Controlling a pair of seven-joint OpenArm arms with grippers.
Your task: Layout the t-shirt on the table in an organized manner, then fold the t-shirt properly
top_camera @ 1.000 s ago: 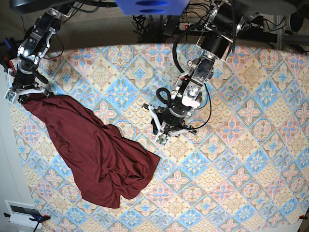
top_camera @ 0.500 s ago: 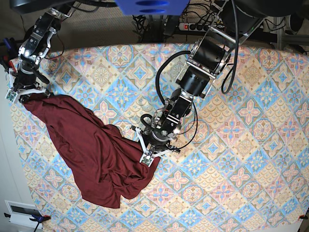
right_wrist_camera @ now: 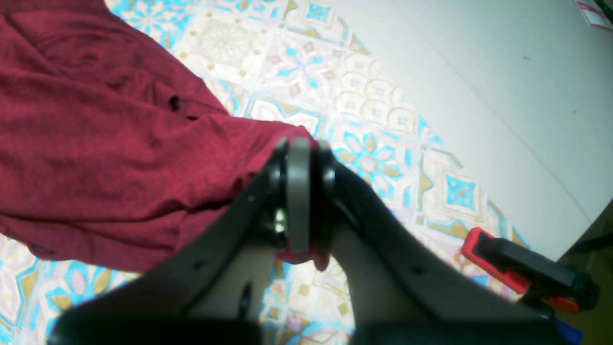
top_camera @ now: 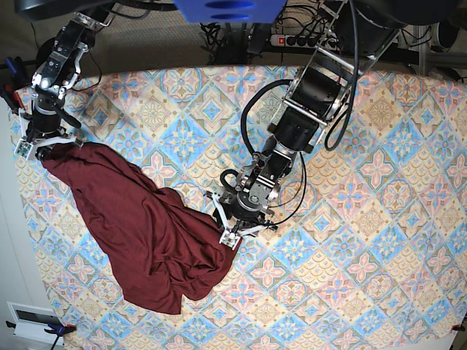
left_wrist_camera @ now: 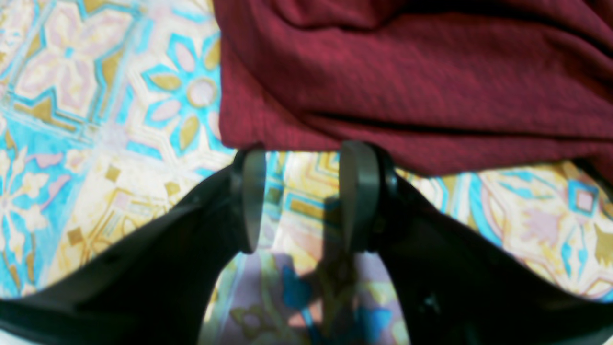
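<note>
Hard to see much of the shirt [top_camera: 146,233] as a garment at all: it's a crumpled maroon heap, sleeves and collar lost in the folds, so I can't tell which end is which. In the left wrist view it's cut off at the top and right edges, and everything close to the lens is blurry.

Left gripper [left_wrist_camera: 301,196] has its jaws apart with only patterned table [left_wrist_camera: 119,143] cloth between the pads. The shirt's edge lies just past the fingertips, maybe brushing them, but nothing is pinched. From the base view that gripper [top_camera: 232,232] sits at the heap's right-hand corner, and you can't make out the jaw gap there at all.

Right gripper [right_wrist_camera: 299,201] is clamped on a bunched bit of shirt: the pads look pressed together and a nub of maroon pokes out below them. The rest of the cloth spreads away to its left. In the base view it [top_camera: 40,142] holds the heap's far upper-left corner, near the table edge.

Versus half a second ago: the left jaws have opened wider and the arm has shifted a bit, still at that same corner of the heap. A second ago it was out over bare table, well clear of the shirt. The right gripper has barely moved.

The right wrist view shows the red-and-black clamp [right_wrist_camera: 522,270] on the table edge and the pale floor [right_wrist_camera: 479,72] beyond it.
</note>
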